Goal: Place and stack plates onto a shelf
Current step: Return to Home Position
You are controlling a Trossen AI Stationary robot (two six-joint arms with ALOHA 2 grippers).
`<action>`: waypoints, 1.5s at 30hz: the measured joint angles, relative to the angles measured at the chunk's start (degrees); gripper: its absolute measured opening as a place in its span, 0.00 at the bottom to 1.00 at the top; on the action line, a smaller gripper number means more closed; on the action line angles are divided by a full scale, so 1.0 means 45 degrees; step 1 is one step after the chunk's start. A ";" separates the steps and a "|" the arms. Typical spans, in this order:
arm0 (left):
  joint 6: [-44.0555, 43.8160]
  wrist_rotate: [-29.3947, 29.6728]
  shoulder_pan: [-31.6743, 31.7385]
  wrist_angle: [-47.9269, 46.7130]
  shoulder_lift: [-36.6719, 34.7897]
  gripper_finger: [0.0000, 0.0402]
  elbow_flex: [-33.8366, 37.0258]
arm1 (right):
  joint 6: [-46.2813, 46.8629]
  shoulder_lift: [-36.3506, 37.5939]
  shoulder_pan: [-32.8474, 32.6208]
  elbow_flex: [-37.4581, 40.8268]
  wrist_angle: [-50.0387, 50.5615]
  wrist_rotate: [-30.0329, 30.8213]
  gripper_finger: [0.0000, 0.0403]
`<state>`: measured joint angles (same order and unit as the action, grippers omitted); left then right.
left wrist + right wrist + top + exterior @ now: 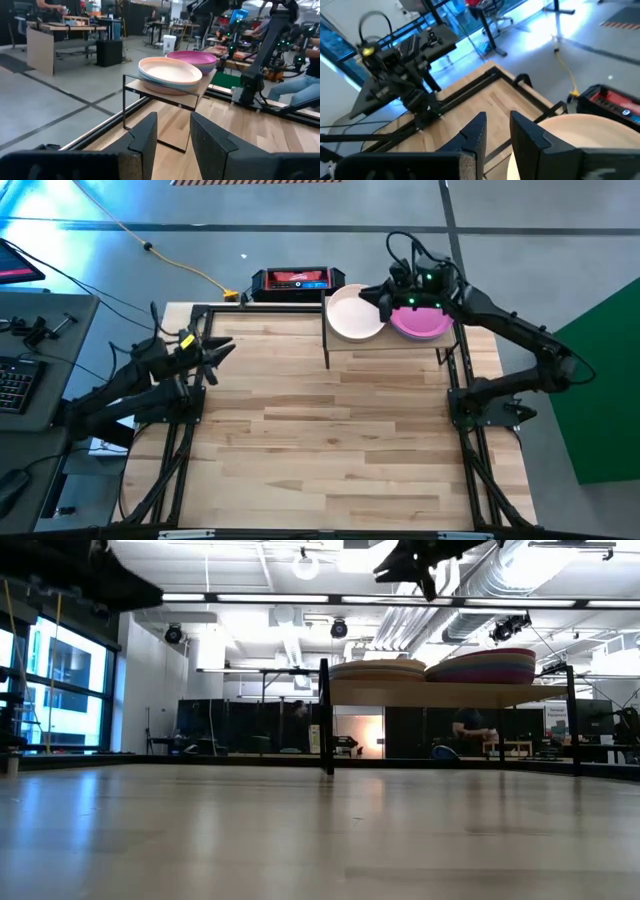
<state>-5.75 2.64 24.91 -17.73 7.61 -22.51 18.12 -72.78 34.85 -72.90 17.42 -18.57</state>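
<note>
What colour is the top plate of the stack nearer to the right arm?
Magenta. The top plate shows best in the high view.

Shelf [390, 346]: upper right of the frame, at the table's [330, 440] far edge.
Plates: two stacks on the shelf (left stack [352, 315], right stack [425, 325]), side by side.
Box [297, 280]: behind the table, upper centre.

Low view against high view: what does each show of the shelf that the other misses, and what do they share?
Only the low view shows the piles side-on: the left stack and the right stack, each several layered rims. Only the high view shows the top faces, a cream plate and a magenta plate, and where the left gripper waits, near the table's left edge. Both show the shelf carrying two piles, with the right gripper above it.
</note>
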 joint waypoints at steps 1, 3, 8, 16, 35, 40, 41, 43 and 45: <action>0.0003 -0.0017 0.0000 0.0032 -0.0429 0.26 0.0363 | -0.0014 0.0123 -0.0152 0.0029 -0.0025 0.0275 0.16; 0.0098 -0.0020 0.0000 0.0032 -0.1208 0.26 0.0998 | -0.0027 0.0292 -0.0413 0.0048 -0.0064 0.0835 0.16; 0.0662 -0.0040 0.0000 0.0144 -0.1610 0.26 0.1799 | -0.0085 0.0569 -0.0680 0.0062 -0.0038 0.1257 0.16; 0.0677 -0.0046 0.0005 0.0708 -0.1641 0.26 0.3073 | -0.0513 0.0624 -0.1101 0.0067 0.0188 0.1211 0.16; 0.1117 0.0541 0.0000 0.2402 -0.1449 0.26 0.4222 | -0.1783 0.0739 -0.3104 0.1625 -0.0743 0.1387 0.16; 0.1220 0.0551 0.0000 0.2397 -0.1444 0.26 0.4222 | -0.1424 0.1757 -0.3190 0.4150 -0.3366 0.1376 0.16; 0.1288 0.0554 0.0000 0.2398 -0.1446 0.26 0.4222 | -0.1397 0.2049 -0.3181 0.4709 -0.3997 0.1367 0.16; 0.1430 0.0561 0.0000 0.2397 -0.1446 0.26 0.4222 | -0.1376 0.2758 -0.3090 0.5855 -0.5037 0.1345 0.16; 0.1430 0.0560 0.0000 0.2397 -0.1446 0.26 0.4222 | -0.1268 0.3571 -0.2946 0.6941 -0.5794 0.1345 0.16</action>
<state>0.69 5.17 24.91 -6.94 1.10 -3.51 12.42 -56.71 21.59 -41.66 -8.65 -12.52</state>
